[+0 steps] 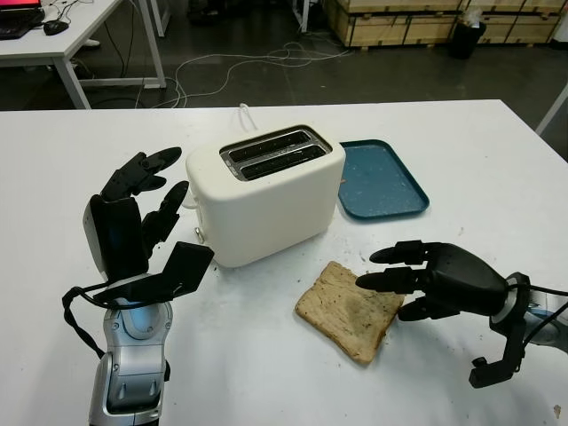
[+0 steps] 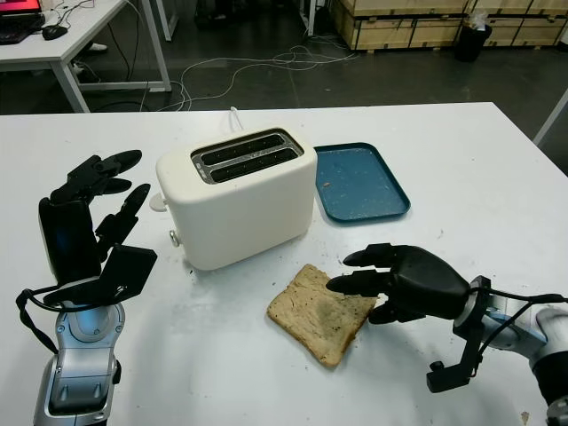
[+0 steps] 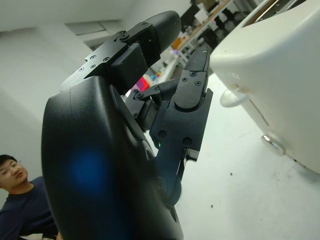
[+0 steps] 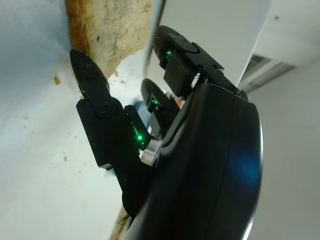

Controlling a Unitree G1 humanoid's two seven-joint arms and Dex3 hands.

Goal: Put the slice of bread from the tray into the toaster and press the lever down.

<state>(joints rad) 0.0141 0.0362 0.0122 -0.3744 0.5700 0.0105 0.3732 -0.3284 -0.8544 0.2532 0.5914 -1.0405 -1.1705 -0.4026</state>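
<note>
1. Head eyes look forward and down, sharing the table [image 1: 461,115], toaster [image 1: 266,191] and bread [image 2: 319,312].
2. Left wrist camera hugs its hand [image 3: 115,150], facing the toaster.
3. Right wrist camera, very near, seemingly faces the bread.

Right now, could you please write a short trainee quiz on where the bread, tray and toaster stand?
1. True or false: the bread slice lies in the blue tray.
2. Which hand is at the slice? A) left hand B) right hand
3. Fill in: both slots of the white toaster are ____.

Key: 1 false, it lies on the white table; 2 B; 3 empty.
</note>
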